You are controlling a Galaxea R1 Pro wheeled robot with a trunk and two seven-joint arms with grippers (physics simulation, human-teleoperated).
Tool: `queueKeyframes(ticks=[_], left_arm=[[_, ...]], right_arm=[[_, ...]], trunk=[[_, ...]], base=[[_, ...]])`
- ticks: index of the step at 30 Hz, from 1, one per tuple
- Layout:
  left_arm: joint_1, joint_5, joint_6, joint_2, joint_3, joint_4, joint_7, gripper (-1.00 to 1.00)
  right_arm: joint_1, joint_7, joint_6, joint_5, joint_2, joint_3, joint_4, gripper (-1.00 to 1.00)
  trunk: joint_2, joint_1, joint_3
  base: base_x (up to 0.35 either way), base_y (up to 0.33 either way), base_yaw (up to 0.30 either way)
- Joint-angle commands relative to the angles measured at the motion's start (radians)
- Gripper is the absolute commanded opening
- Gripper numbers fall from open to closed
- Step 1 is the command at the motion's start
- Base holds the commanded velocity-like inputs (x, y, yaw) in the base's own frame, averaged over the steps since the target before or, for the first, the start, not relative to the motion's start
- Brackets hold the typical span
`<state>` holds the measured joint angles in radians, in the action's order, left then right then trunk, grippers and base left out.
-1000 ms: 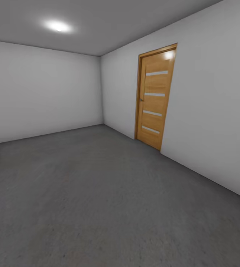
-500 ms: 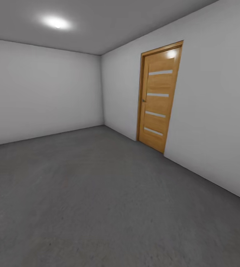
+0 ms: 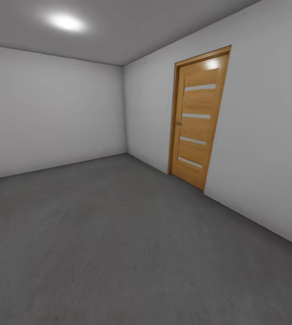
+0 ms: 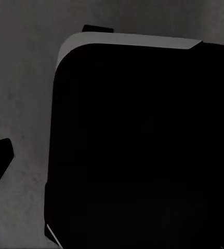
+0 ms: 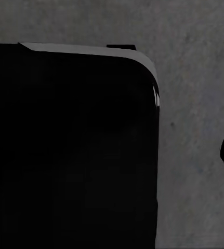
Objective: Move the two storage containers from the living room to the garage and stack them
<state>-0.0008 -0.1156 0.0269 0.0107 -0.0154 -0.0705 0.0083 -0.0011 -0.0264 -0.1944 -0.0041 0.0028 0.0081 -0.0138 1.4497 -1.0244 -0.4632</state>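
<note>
A bare room with a dark grey concrete floor (image 3: 119, 253) stretches ahead in the head view, matching the garage. At far left, a plain pale wall (image 3: 51, 108) runs back to a corner, under a grey ceiling with one round glowing light (image 3: 67, 21). Further right, a second pale wall (image 3: 263, 135) angles toward the camera and carries a closed wooden door (image 3: 198, 117) with four pale horizontal strips and a small handle on its left edge. No orange-red storage container is visible anywhere in these pictures, so its whereabouts cannot be told.

In the left wrist view, a large black rounded body with a pale upper edge (image 4: 137, 150) sits over rough grey floor (image 4: 18, 78), with a dark tip at one side. In the right wrist view, a like black body (image 5: 70, 150) sits over the same grey surface (image 5: 195, 78). Whether either claw is apart or together cannot be told from these views.
</note>
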Motion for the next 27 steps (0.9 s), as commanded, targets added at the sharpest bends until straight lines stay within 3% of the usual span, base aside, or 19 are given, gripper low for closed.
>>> queueKeyframes(ticks=[1,27], left_arm=[[0.000,-0.009,0.002,0.000,-0.001,0.000,0.001,1.00],[-0.001,-0.006,-0.004,0.002,0.000,-0.002,0.001,1.00]], right_arm=[[0.000,-0.003,-0.005,0.000,0.000,0.001,-0.001,1.00],[0.000,-0.003,-0.005,0.000,0.000,0.001,-0.001,1.00]], trunk=[[0.000,-0.001,-0.001],[0.000,-0.001,-0.001]], base=[[0.325,0.095,0.000],[0.325,0.094,0.000]])
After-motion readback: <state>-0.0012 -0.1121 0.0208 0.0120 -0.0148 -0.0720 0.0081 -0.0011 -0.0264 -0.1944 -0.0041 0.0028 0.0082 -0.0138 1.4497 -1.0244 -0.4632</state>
